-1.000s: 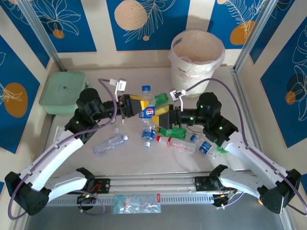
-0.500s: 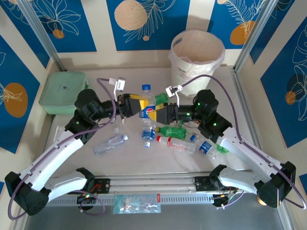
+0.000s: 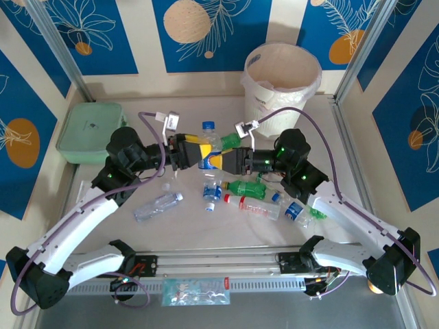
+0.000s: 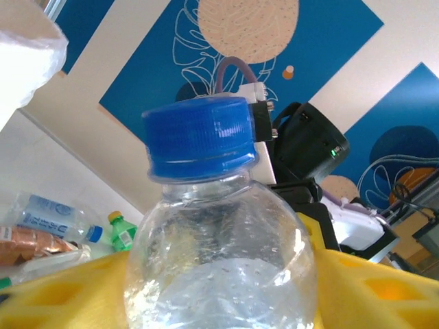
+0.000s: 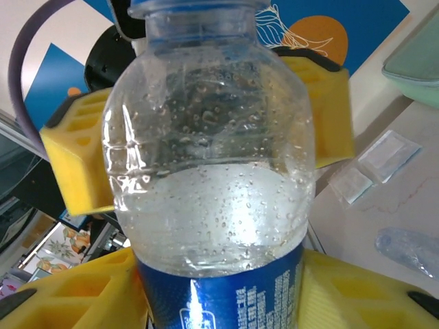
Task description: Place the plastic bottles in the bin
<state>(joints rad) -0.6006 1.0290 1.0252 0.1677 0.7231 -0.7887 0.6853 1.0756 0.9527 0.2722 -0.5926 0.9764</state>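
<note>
A clear plastic bottle (image 3: 209, 147) with a blue cap and blue label stands upright above the table's middle, between both grippers. My right gripper (image 3: 223, 159) is shut on it, its yellow fingers (image 5: 343, 288) pressed to the label (image 5: 219, 295). My left gripper (image 3: 197, 152) is open, with its yellow fingers (image 5: 75, 157) standing apart on either side of the same bottle (image 4: 219, 260). Several more plastic bottles lie on the table: a clear one (image 3: 157, 205), a green one (image 3: 245, 188), a red-labelled one (image 3: 254, 205) and a blue-labelled one (image 3: 296, 212). The white bin (image 3: 260, 96) stands at the back right.
A pale green lidded box (image 3: 88, 131) sits at the back left. Another green bottle (image 3: 230, 140) lies just behind the grippers. Metal rails and patterned walls close the table on both sides.
My right gripper has moved left and closed on the upright bottle. My left gripper, which held that bottle, has opened its fingers and stayed in place.
</note>
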